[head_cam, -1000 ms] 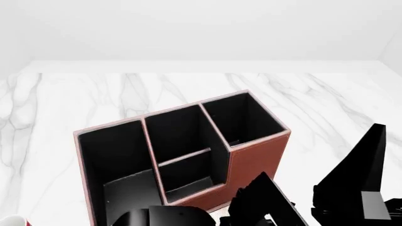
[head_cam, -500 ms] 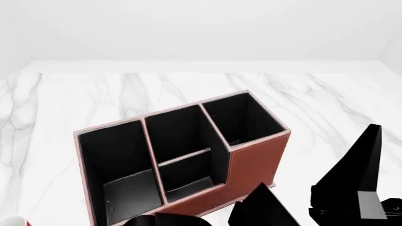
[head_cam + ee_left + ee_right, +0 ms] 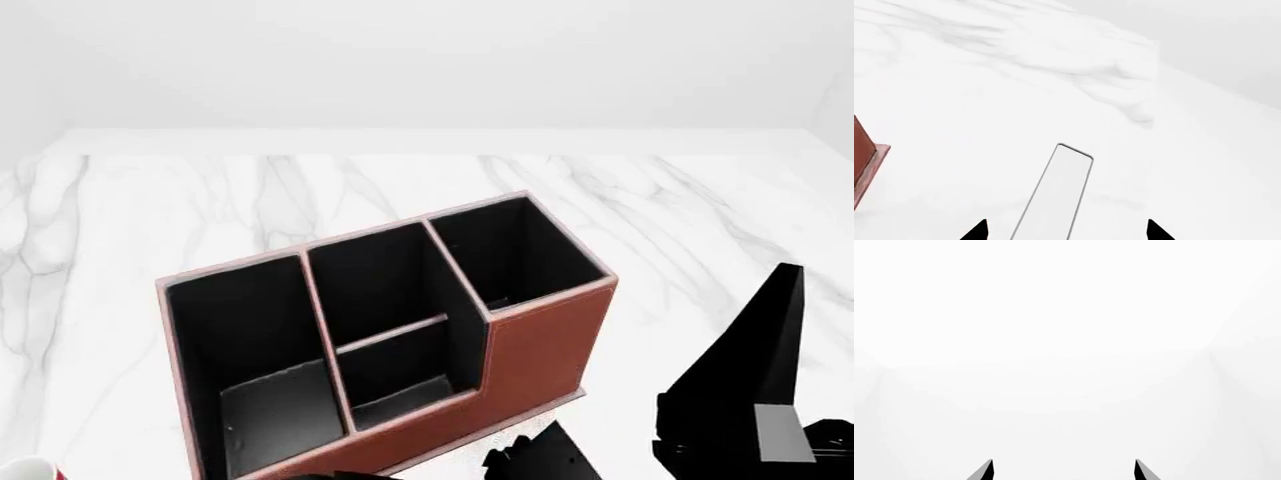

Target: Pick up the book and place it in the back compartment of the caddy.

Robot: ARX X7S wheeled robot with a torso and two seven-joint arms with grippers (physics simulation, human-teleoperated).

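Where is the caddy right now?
Head view: the caddy stands in the middle of the table, with the mug off its near left corner.

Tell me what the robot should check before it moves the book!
1. Is the caddy upright? Ok: it stands level, openings facing up.
2. Are the far compartments free? Ok: both look black and empty from the head view.
3. Is the book gripped? Cannot tell: a pale slab with dark edging sits between the left gripper tips without touching them, and it may be the page edges.
4. Is the right gripper free? Ok: its tips are spread with nothing between them.
5. Is the mug out of the way? Ok: it sits at the picture's corner, apart from the caddy.
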